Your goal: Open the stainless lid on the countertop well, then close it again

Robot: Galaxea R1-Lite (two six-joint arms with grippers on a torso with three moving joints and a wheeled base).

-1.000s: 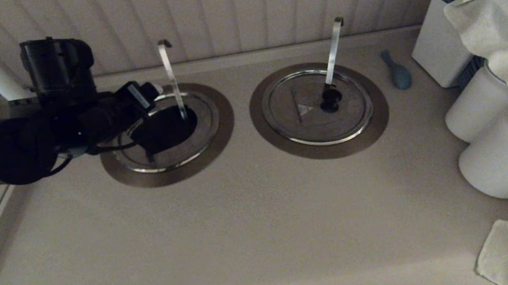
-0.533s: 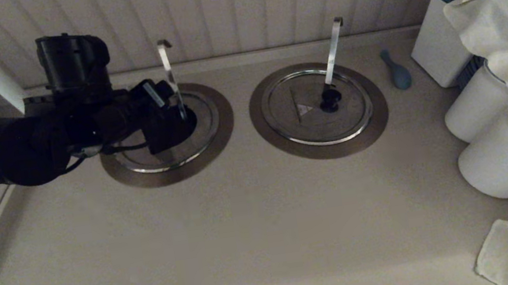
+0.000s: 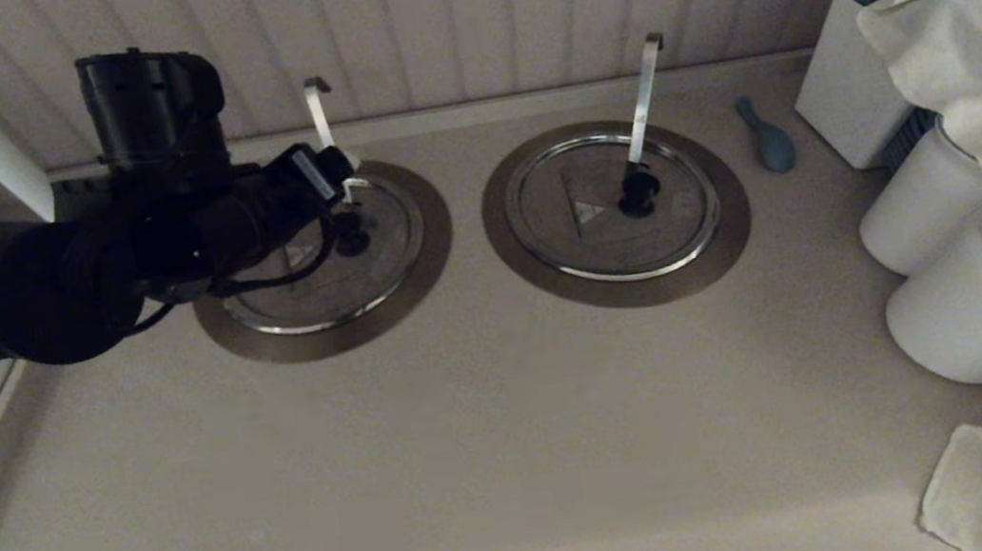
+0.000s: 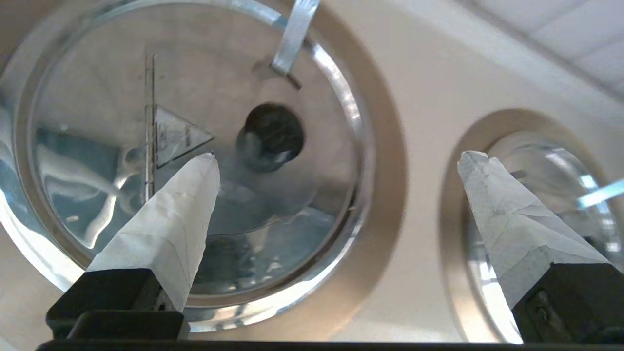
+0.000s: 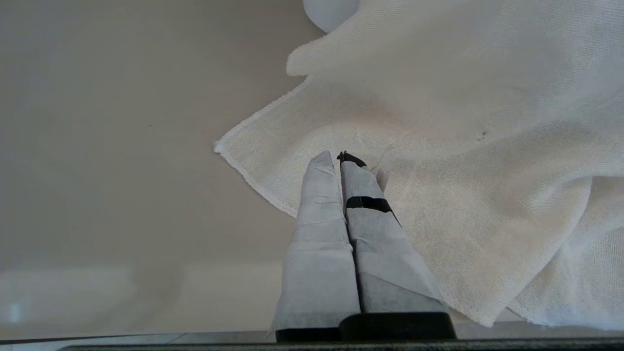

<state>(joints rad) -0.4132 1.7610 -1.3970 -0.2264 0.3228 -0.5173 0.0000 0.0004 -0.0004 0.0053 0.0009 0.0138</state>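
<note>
A beige table [image 3: 493,429] holds two round steel-rimmed wells side by side against a panelled wall. The stainless lid [image 3: 327,270] lies flat and closed on the countertop well [image 3: 425,251] on the robot's left, its black knob [image 3: 349,235] and small triangle mark [image 4: 178,134] showing, with a thin upright ladle handle [image 3: 321,112] rising through it. The left gripper [image 4: 336,158] hovers just above the lid, its fingers [image 4: 175,219] spread wide and released, holding nothing. The twin lid [image 3: 612,210] to the right is also closed. The right gripper [image 5: 341,161] rests over a white cloth [image 5: 463,146] near the table's edge, its fingers clenched together, empty.
</note>
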